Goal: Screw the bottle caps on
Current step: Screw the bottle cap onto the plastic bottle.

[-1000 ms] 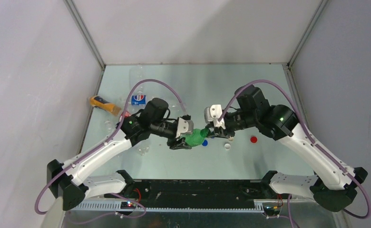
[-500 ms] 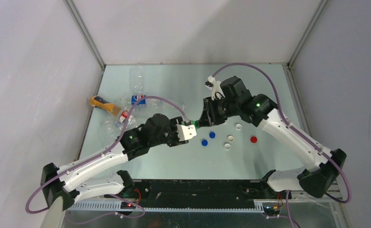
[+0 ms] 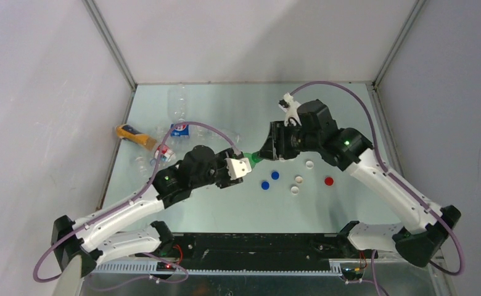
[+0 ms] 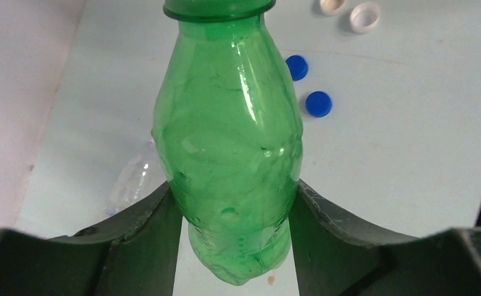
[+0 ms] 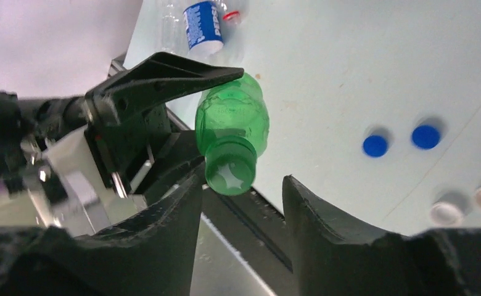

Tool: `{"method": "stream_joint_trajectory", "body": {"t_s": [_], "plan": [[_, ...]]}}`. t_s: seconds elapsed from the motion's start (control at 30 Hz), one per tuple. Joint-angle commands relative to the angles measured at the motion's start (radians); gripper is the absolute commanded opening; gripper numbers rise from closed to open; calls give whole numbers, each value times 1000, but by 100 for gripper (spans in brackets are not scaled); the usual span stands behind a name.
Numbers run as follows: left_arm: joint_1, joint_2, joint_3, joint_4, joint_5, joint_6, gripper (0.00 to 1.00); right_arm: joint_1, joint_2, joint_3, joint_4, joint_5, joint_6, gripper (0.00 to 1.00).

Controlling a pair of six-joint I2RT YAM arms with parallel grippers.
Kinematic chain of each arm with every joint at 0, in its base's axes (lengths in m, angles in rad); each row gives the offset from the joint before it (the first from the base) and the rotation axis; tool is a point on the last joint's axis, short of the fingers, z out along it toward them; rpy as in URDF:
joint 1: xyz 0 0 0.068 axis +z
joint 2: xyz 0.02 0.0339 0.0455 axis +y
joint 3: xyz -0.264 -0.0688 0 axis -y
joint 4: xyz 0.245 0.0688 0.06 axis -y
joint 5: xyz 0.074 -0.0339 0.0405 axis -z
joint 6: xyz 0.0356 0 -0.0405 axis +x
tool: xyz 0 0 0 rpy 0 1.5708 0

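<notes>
My left gripper (image 3: pixel 241 165) is shut on the body of the green bottle (image 3: pixel 252 159), which fills the left wrist view (image 4: pixel 229 142) between both fingers (image 4: pixel 145 228). A green cap (image 5: pixel 229 168) sits on the bottle's neck. My right gripper (image 3: pixel 264 154) is at the neck; in the right wrist view its jaws (image 5: pixel 241 179) stand apart, with the cap close to the left finger and a gap to the right one. Loose caps lie on the table: two blue (image 3: pixel 265 184) (image 3: pixel 275 175), two white (image 3: pixel 309 164) (image 3: pixel 295 190), one cream (image 3: pixel 298 179) and one red (image 3: pixel 329 181).
Other bottles lie at the back left: a clear one (image 3: pixel 176 102), a blue-labelled one (image 3: pixel 179 129), a red-blue-labelled one (image 3: pixel 163 153) and an orange-yellow one (image 3: pixel 133 135). Grey walls enclose the table on three sides.
Both arms have carried the green bottle from the front centre toward the middle of the table. The right wrist has turned and shifted a little toward the back.
</notes>
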Motion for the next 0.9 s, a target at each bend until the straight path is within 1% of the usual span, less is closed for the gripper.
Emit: {"method": "stream_joint_trajectory", "body": {"t_s": [0.0,0.03,0.07,0.1,0.13,0.17,0.2,0.23,0.27,0.3,0.33,0.37,0.4,0.47,0.6,0.87], "plan": [[70,-13,63,-58,277,-39,0,-28,-102,-14,76,-30,-322,56],[79,-5,70,-79,345,-29,0,-35,-112,-16,81,-42,-359,58],[94,1,90,-125,376,-25,0,-41,-132,-16,83,-89,-443,60],[99,13,101,-147,437,-11,0,-41,-142,-15,79,-118,-486,61],[108,21,131,-189,465,-3,0,-42,-160,-17,78,-193,-573,63],[112,37,141,-211,520,12,0,-42,-169,-18,66,-232,-627,63],[116,46,164,-255,544,20,0,-41,-185,-18,55,-307,-727,64],[117,67,178,-274,594,34,0,-41,-192,-22,37,-338,-776,64],[118,77,205,-314,616,41,0,-40,-205,-24,28,-387,-864,64],[119,98,220,-334,653,56,0,-38,-210,-27,5,-412,-909,64],[120,108,247,-365,671,63,0,-34,-221,-28,-7,-445,-995,64],[120,126,259,-379,699,76,0,-30,-225,-29,-33,-453,-1035,64],[119,134,279,-402,711,80,0,-20,-234,-29,-50,-462,-1124,64],[119,154,299,-418,731,89,0,3,-249,-31,-87,-452,-1234,64],[120,189,330,-444,769,103,0,48,-282,-59,-95,-422,-1355,63],[119,202,359,-463,787,127,1,89,-272,-80,-87,-429,-1395,59]]}}
